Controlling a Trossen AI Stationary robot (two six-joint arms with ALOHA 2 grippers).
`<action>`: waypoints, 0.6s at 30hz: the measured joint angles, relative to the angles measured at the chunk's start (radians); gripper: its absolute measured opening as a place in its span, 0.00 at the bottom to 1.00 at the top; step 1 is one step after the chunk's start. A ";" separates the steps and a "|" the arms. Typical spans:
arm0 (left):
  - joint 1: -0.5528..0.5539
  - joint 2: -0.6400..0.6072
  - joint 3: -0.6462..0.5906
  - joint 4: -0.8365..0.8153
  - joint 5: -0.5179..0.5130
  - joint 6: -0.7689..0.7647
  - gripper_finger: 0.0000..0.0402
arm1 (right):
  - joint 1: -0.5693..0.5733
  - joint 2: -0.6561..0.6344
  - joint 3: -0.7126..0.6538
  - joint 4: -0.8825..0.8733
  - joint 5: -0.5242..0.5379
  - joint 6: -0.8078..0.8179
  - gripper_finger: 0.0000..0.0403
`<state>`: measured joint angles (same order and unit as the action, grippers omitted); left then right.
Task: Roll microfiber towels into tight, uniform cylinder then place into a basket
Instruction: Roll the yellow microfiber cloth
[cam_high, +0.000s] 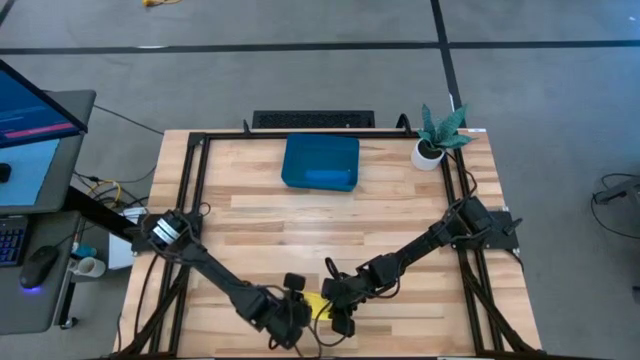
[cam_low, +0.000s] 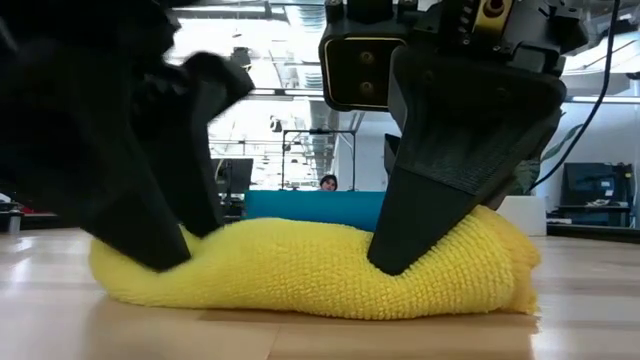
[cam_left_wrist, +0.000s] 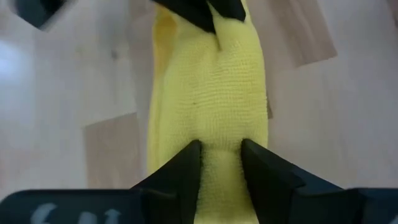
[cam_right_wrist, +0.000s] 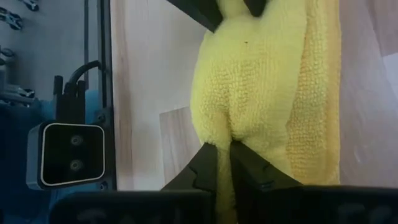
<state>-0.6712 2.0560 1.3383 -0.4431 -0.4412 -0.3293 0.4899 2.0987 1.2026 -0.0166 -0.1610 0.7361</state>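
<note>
Counting left to right: one yellow towel (cam_high: 318, 305) lay rolled at the table's (cam_high: 400, 215) near edge, the left gripper (cam_left_wrist: 221, 163) part open over one end and the right gripper (cam_right_wrist: 224, 160) nipping a fold of the other. One teal basket (cam_high: 320, 160) sat at the far middle, holding one rolled blue towel (cam_high: 328, 177). One potted plant (cam_high: 436, 137) stood far right.

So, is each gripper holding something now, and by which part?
Only the right gripper holds the rolled bright yellow microfiber towel, still lying on the wooden table. The left gripper is part open over one end, and the right gripper pinches the opposite end.
</note>
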 joint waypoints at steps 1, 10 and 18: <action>0.010 0.003 -0.006 0.011 0.031 -0.005 0.28 | 0.001 0.000 0.000 0.000 0.001 0.000 0.11; 0.044 0.029 -0.029 0.044 0.106 -0.035 0.28 | 0.001 0.001 -0.001 0.006 0.002 -0.005 0.17; 0.043 0.030 -0.031 0.057 0.092 -0.026 0.04 | -0.021 0.003 -0.002 0.007 -0.111 -0.072 0.24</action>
<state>-0.6285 2.0861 1.3075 -0.3859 -0.3490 -0.3557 0.4688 2.1015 1.2011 -0.0097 -0.2716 0.6645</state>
